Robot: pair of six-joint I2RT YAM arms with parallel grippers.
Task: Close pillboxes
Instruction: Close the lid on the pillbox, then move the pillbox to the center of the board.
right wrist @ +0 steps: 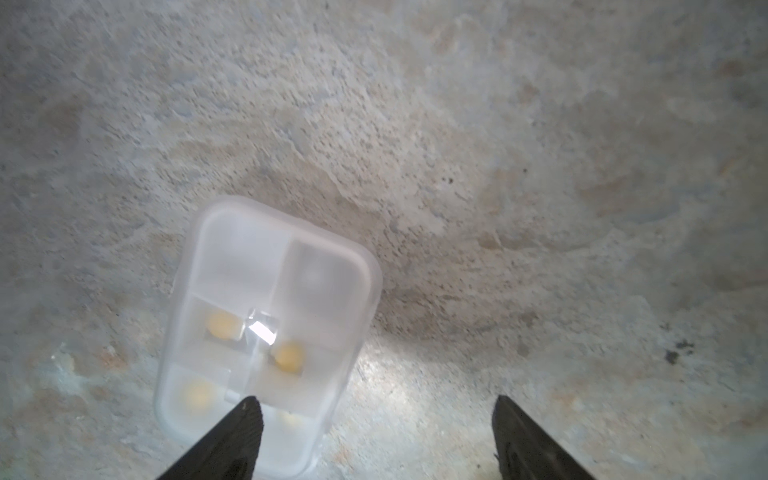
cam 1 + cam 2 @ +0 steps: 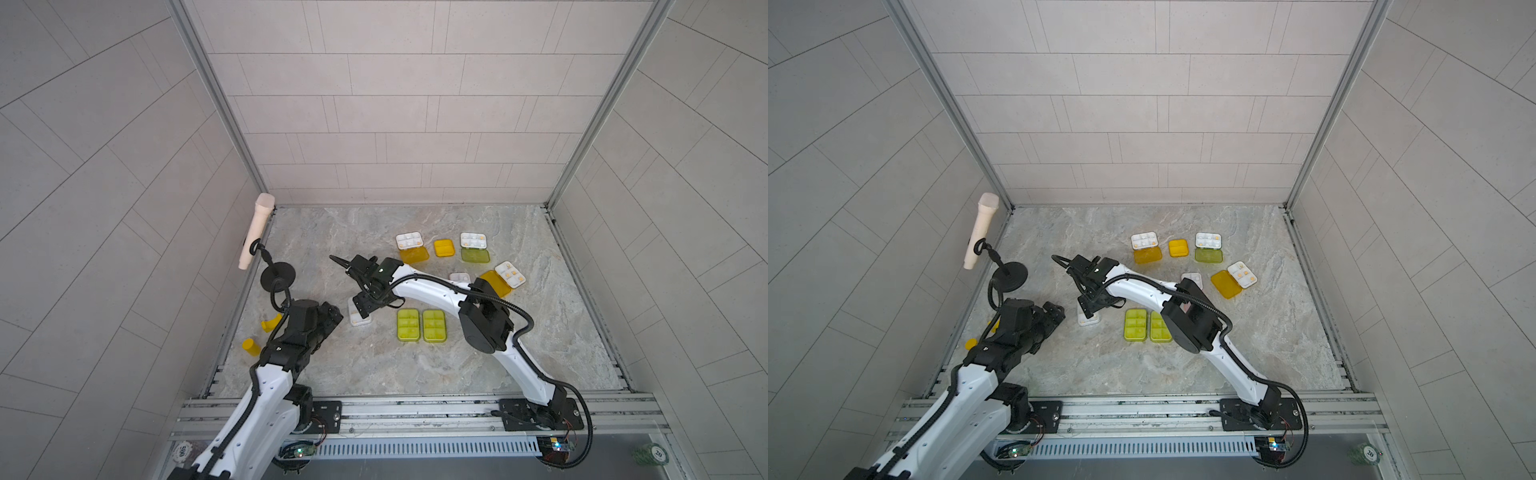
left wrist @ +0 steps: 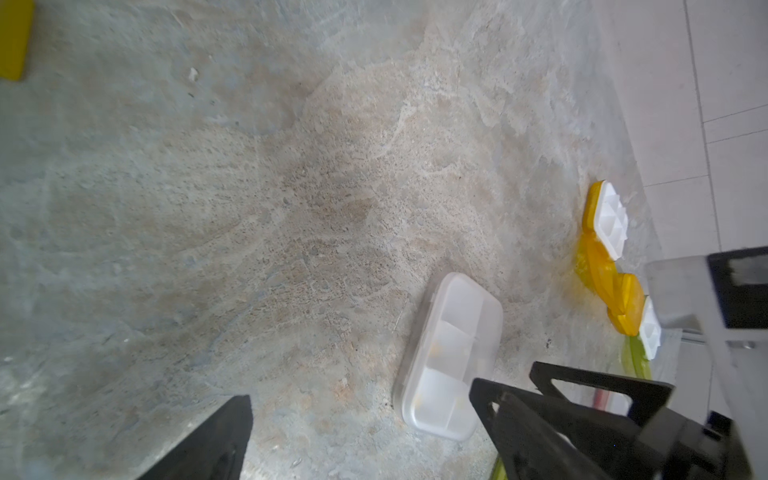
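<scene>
A clear pillbox (image 1: 266, 316) with yellow pills lies on the marbled floor, its frosted lid down. My right gripper (image 1: 378, 419) hovers open over its near end, one finger (image 1: 237, 440) above the box and nothing held. In both top views that box (image 2: 356, 319) (image 2: 1088, 320) is half hidden under the right gripper (image 2: 360, 307). My left gripper (image 3: 374, 428) is open and empty just left of the box (image 3: 449, 357). Two yellow-green pillboxes (image 2: 408, 325) (image 2: 434, 326) lie shut side by side. An orange one (image 2: 443, 248) is shut.
Three pillboxes lie open at the back right: orange lid (image 2: 414, 254), green lid (image 2: 475, 254), orange lid (image 2: 494, 283). A pale box (image 2: 460, 277) is partly behind the right arm. A yellow cylinder (image 2: 250, 347) and a microphone stand (image 2: 277, 277) sit at the left wall.
</scene>
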